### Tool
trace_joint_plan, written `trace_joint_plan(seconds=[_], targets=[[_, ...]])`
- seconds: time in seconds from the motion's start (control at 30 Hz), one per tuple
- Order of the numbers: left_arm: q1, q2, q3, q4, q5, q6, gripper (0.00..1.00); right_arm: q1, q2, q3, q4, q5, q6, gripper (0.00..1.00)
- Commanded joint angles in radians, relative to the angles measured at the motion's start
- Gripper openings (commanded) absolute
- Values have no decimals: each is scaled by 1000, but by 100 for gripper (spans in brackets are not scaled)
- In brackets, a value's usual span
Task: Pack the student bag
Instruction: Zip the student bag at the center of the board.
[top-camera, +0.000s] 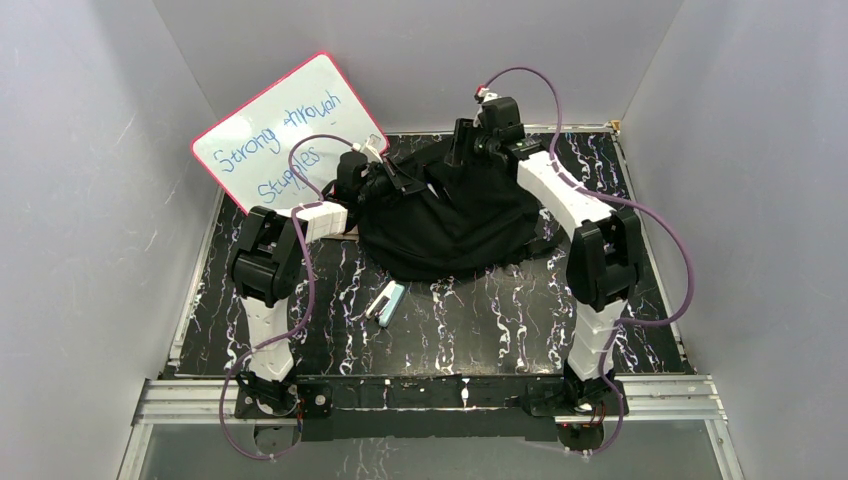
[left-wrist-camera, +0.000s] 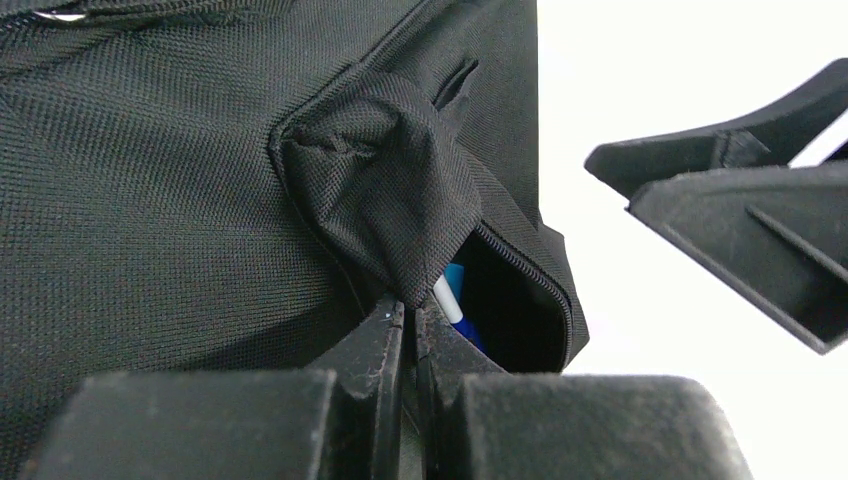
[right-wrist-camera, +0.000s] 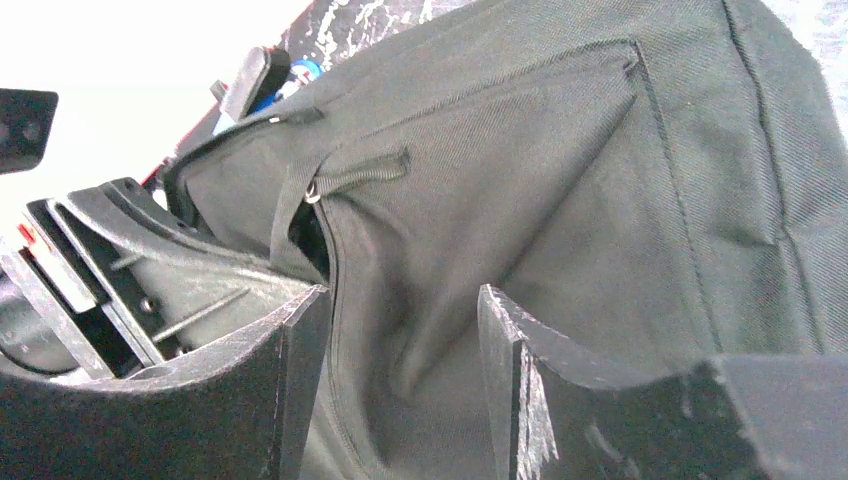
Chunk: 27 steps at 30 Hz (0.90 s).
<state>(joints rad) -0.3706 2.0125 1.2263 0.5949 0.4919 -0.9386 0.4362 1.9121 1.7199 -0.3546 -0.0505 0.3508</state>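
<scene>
Black marbled worktop (top-camera: 480, 330), grey walls (top-camera: 90, 200) around. Student bag (top-camera: 450, 225) lies slumped, its long axis running from my left gripper (left-wrist-camera: 410, 305), which pinches a fold of its fabric, to my right gripper (right-wrist-camera: 400, 295), spread astride its side.

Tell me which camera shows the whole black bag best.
The top external view: the whole student bag fits in frame. The left wrist view shows only fabric by a zipper opening; the right wrist view, one side panel.
</scene>
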Motion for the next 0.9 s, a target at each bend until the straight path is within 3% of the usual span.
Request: trace_joint_plan(seconds=[0.0, 0.3, 0.87], targets=[[2, -83, 2, 22, 44, 14, 0, -30, 42, 69, 114, -156, 155, 62], [2, -79, 33, 16, 58, 9, 0, -31, 152, 112, 165, -254, 267, 58], [2, -76, 54, 30, 83, -20, 0, -70, 250, 147, 244, -293, 418, 55]])
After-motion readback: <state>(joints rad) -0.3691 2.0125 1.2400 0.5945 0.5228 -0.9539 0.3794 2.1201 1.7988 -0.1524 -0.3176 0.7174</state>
